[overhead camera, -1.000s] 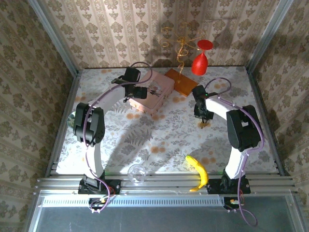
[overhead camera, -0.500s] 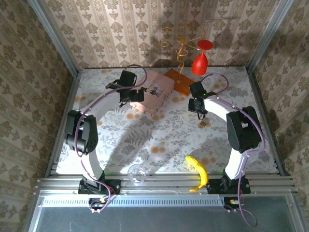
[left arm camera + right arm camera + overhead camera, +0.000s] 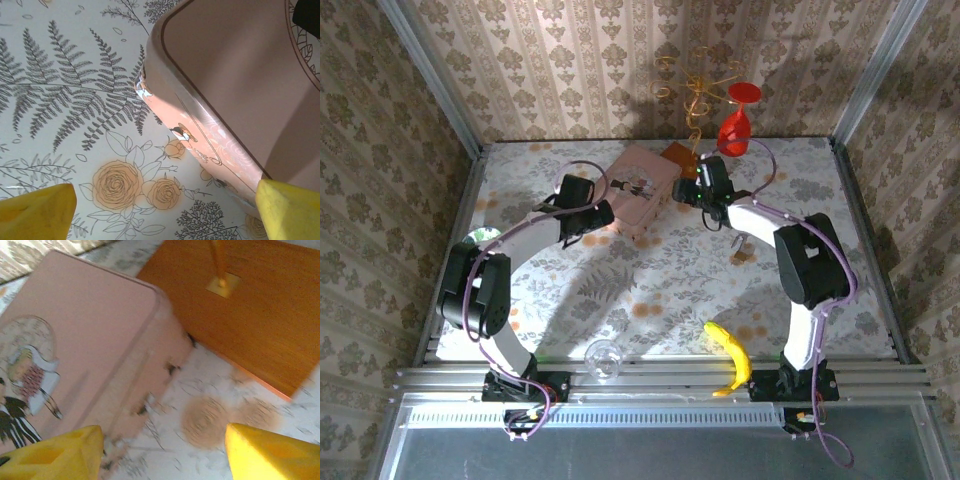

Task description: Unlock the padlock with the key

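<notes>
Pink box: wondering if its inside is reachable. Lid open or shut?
Shut. The pink box has its lid flat on the body, with no gap along the edge in both wrist views.

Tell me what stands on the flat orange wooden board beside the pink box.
A thin gold post on a small square foot rises from the orange wooden board. From above, the right arm hides much of the board.
</notes>
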